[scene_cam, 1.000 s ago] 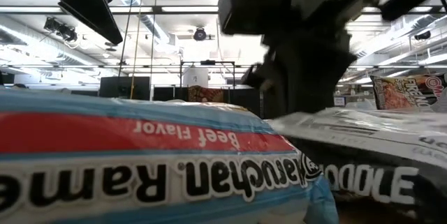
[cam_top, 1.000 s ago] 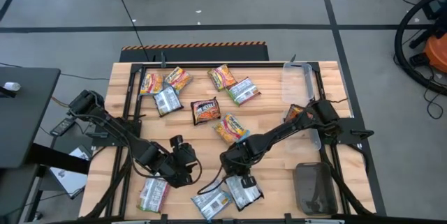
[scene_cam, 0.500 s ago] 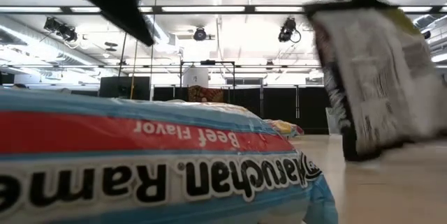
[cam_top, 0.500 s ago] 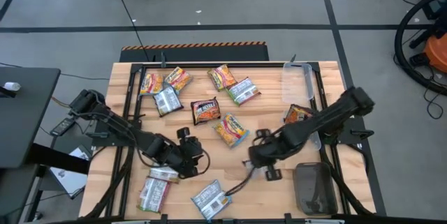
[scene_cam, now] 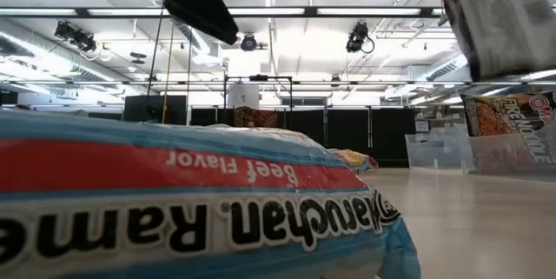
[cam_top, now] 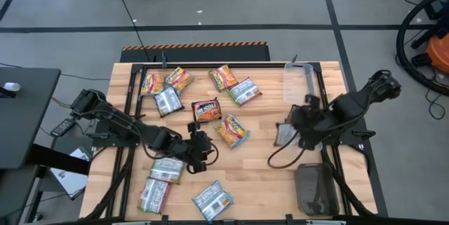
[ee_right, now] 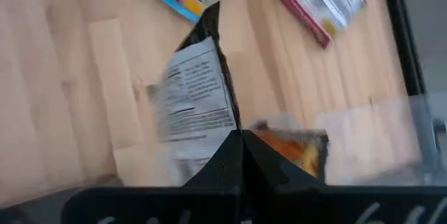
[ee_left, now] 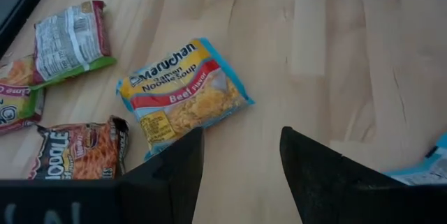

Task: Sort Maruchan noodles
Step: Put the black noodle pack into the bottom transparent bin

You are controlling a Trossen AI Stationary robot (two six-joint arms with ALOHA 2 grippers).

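Note:
Several shiny Maruchan noodle packets lie flat on the wooden table. My right gripper point(cam_top: 293, 131) is over the table's right part, beside the clear tray point(cam_top: 303, 85), shut on a silver packet point(ee_right: 195, 98). That packet also shows high up in the low view point(scene_cam: 504, 18). My left gripper point(ee_left: 241, 161) is open and hovers over the table's middle, just near of a blue-edged yellow beef packet point(ee_left: 181, 91). A dark noodle packet point(ee_left: 77, 151) and a silver-green packet point(ee_left: 70, 39) lie beyond it. My right gripper pinches the silver packet by one edge point(ee_right: 225, 135) between its two shut fingers. The packet is lifted clear of the table and hangs away from the fingers, its printed back showing point(cam_top: 283, 135).
An orange-dark packet point(scene_cam: 508, 131) leans in the clear tray. A dark tray point(cam_top: 316, 190) sits at the near right corner. More packets lie at the far left point(cam_top: 161, 85), far middle point(cam_top: 235, 85) and near left point(cam_top: 166, 170), point(cam_top: 212, 200). A blue packet point(scene_cam: 174, 201) fills the low view's foreground.
My right gripper has carried the silver packet from the near middle of the table up and toward the right and far edge, lifting it clear, to beside the clear tray. My left gripper has moved toward the table's middle, rightward and a little farther from the near edge.

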